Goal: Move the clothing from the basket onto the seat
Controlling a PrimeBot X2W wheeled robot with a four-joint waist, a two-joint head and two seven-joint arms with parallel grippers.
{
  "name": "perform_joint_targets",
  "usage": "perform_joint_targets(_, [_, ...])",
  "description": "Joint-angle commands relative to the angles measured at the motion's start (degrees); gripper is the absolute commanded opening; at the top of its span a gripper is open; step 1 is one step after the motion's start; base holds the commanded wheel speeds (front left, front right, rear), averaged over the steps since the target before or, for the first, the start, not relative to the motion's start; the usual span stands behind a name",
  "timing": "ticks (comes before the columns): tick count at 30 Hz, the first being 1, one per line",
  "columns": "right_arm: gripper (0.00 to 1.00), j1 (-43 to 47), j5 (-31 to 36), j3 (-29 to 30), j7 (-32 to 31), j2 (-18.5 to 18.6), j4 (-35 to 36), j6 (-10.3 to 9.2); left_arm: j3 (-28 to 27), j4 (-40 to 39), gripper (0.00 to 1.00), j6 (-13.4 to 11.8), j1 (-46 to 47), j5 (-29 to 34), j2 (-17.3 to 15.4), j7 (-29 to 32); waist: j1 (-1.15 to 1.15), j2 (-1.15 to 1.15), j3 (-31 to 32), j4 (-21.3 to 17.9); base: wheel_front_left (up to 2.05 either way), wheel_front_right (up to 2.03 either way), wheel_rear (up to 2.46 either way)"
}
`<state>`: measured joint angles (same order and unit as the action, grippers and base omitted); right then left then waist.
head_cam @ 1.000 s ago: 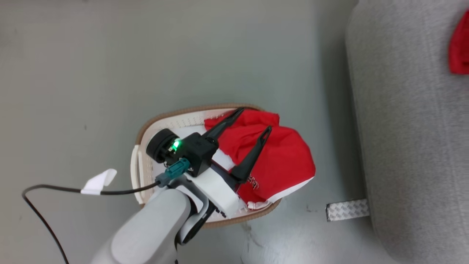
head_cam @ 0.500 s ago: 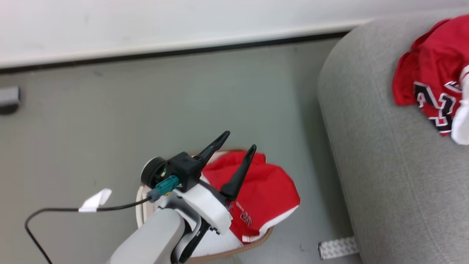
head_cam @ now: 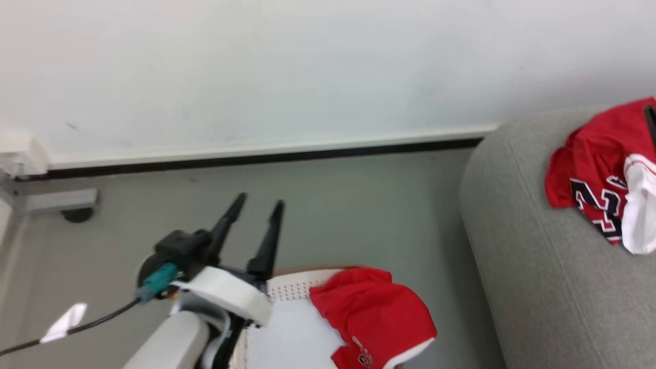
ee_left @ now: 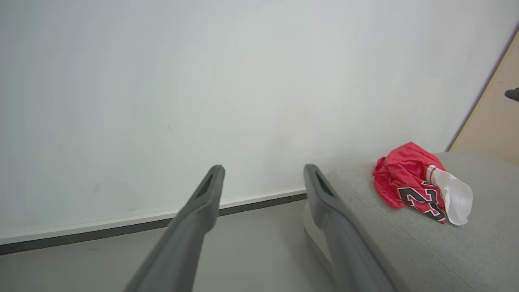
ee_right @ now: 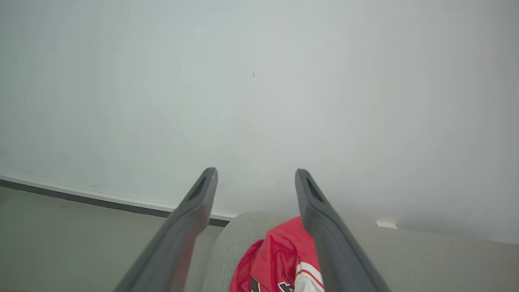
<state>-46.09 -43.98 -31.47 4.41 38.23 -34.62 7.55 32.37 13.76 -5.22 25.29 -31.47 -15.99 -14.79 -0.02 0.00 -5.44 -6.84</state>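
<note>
The red shorts [head_cam: 374,318] with white trim lie over the right end of the cream perforated basket [head_cam: 289,289] at the bottom of the head view. My left gripper [head_cam: 259,202] hangs above the basket's left part, open and empty, fingers aimed at the wall; it stands just as open in the left wrist view [ee_left: 263,170]. The red jersey [head_cam: 594,169] with black-and-white numerals rests crumpled on the light-grey seat [head_cam: 538,266]. My right gripper [ee_right: 253,174] is open and empty, just above the jersey [ee_right: 279,259]. The left wrist view also catches the jersey [ee_left: 409,178] on the seat [ee_left: 405,243].
A white wall with a dark baseboard [head_cam: 256,156] runs behind the grey floor. A grey box [head_cam: 56,200] sits by the wall at far left. A black cable with a white tag [head_cam: 64,323] trails from my left wrist. A tan panel [ee_left: 498,121] stands beyond the seat.
The head camera has tilted up toward the wall. My left gripper has risen off the shorts and out of the basket, still open and empty, while the shorts stay in the basket.
</note>
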Motion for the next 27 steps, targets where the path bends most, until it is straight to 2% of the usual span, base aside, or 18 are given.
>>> perform_joint_targets(1, [1.00, 2.6, 0.8, 0.9, 1.5, 0.1, 1.9, -0.12, -1.5, -0.7, 1.00, -0.7, -1.7, -0.3, -1.0, -0.3, 0.02, 0.00, 2.3, 2.1, 0.00, 0.00, 0.00])
perform_joint_targets(8, [1.00, 13.0, 5.6, 9.6, 7.9, -4.2, 10.3, -0.12, -8.7, -4.7, 1.00, -2.4, -7.1, 1.6, -2.4, -0.3, 0.02, 0.00, 3.6, 4.2, 0.00, 0.00, 0.00])
perform_joint_targets(12, [1.00, 21.2, 10.3, 15.7, 9.7, -9.9, 14.7, -0.12, -12.2, -5.6, 1.00, -2.3, -10.4, 3.2, -2.0, -0.3, 0.02, 0.00, 4.1, 4.9, 0.00, 0.00, 0.00])
perform_joint_targets(16, [1.00, 29.7, 15.5, 21.4, 10.4, -16.7, 19.0, -0.12, -15.1, -6.2, 1.00, -1.6, -13.4, 5.2, -0.6, -0.3, 0.02, 0.00, 4.6, 5.2, 0.00, 0.00, 0.00])
perform_joint_targets(21, [1.00, 37.3, 20.8, 25.4, 10.8, -24.1, 24.7, -0.12, -19.0, -6.6, 1.00, -0.8, -16.8, 8.1, 2.0, -0.4, 0.02, 0.00, 4.9, 5.0, 0.00, 0.00, 0.00])
perform_joint_targets(24, [1.00, 40.4, 22.6, 27.1, 10.8, -27.7, 27.8, -0.12, -21.3, -6.8, 1.00, -0.1, -18.7, 9.4, 3.8, -0.4, 0.02, 0.00, 4.9, 4.9, 0.00, 0.00, 0.00])
perform_joint_targets(27, [1.00, 42.3, 24.2, 27.1, 10.8, -29.6, 29.2, -0.12, -22.9, -6.5, 1.00, 1.2, -19.8, 11.1, 5.5, -0.4, 0.02, 0.00, 4.9, 4.7, 0.00, 0.00, 0.00])
